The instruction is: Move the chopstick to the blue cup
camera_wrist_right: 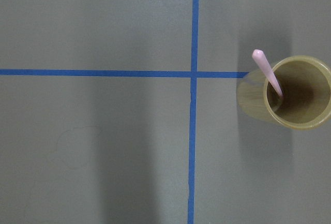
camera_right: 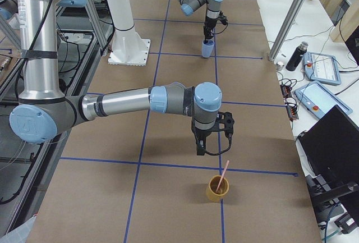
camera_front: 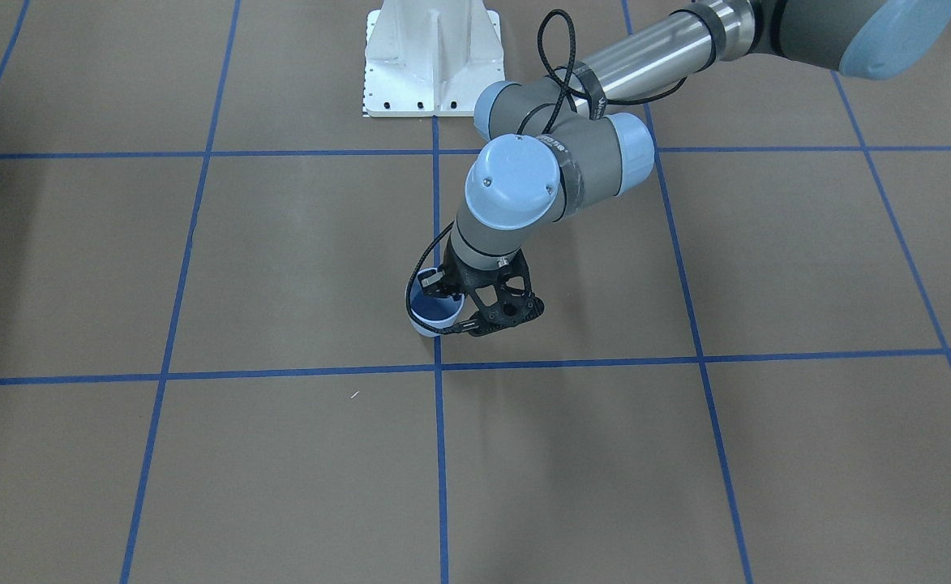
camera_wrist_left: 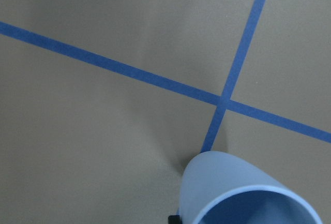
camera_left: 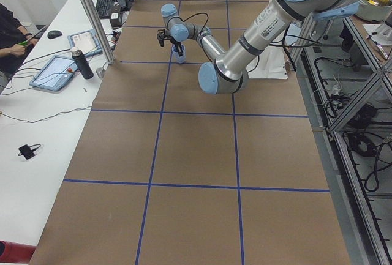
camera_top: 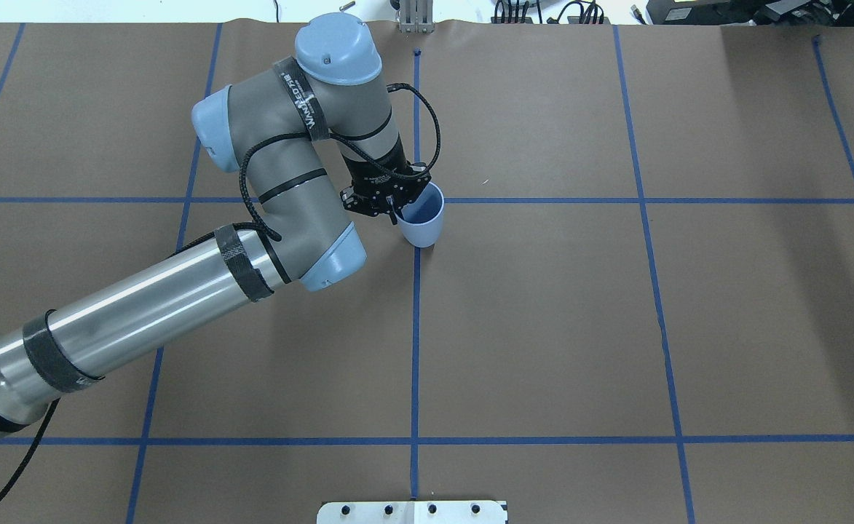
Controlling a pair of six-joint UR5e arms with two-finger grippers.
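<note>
The blue cup (camera_top: 421, 222) stands by a crossing of blue tape lines; it also shows in the front view (camera_front: 430, 312) and low in the left wrist view (camera_wrist_left: 248, 193). My left gripper (camera_top: 392, 206) is at its rim, with one finger inside the mouth and the rest outside, apparently shut on the wall. One pink chopstick (camera_wrist_right: 268, 72) leans in a tan cup (camera_wrist_right: 299, 92) near the table's right end. My right gripper (camera_right: 212, 148) hangs just beside and above that tan cup (camera_right: 217, 188). It is open; its fingers do not show in its wrist view.
The white robot base plate (camera_front: 430, 61) is at the table's robot side. Blue tape lines grid the brown table cover. An operators' bench with tablets and a dark bottle (camera_right: 294, 56) runs along the far side, behind an aluminium post (camera_right: 291, 15).
</note>
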